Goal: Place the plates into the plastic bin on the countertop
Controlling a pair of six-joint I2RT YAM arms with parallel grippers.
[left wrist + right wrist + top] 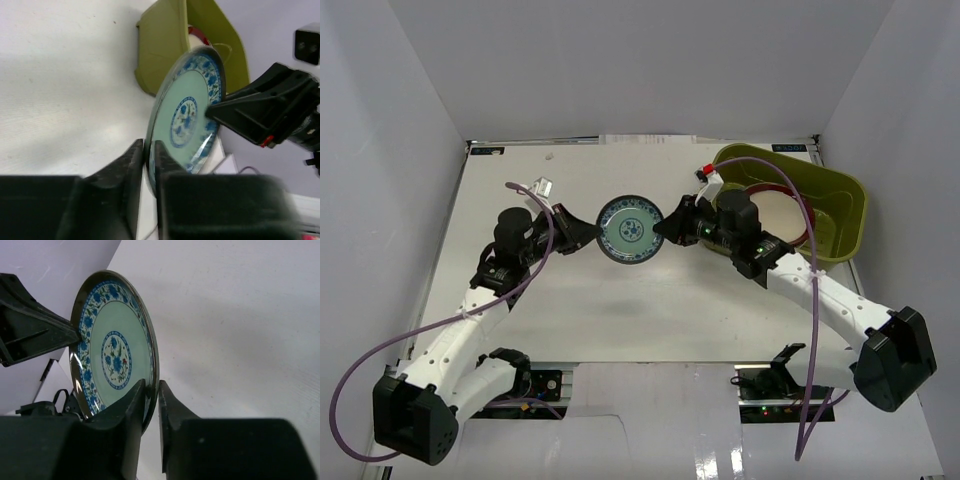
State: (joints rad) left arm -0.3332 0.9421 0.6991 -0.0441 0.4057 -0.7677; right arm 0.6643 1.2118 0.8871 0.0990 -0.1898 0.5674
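Note:
A small teal plate with a blue floral rim point(629, 229) is held above the white countertop point(650, 310) between both arms. My left gripper point(592, 236) is shut on its left rim, seen up close in the left wrist view point(149, 150) with the plate point(187, 110) edge between the fingers. My right gripper point(663, 230) pinches the right rim; in the right wrist view point(151, 390) the plate point(112, 350) edge sits between its fingers. The olive-green bin point(840, 180) stands at the back right and holds a dark red-rimmed cream plate point(775, 212). Other plates are out of view.
White walls enclose the countertop on three sides. A purple cable loops over the bin from the right arm, and another trails from the left arm. The bin point(165, 45) shows behind the plate in the left wrist view.

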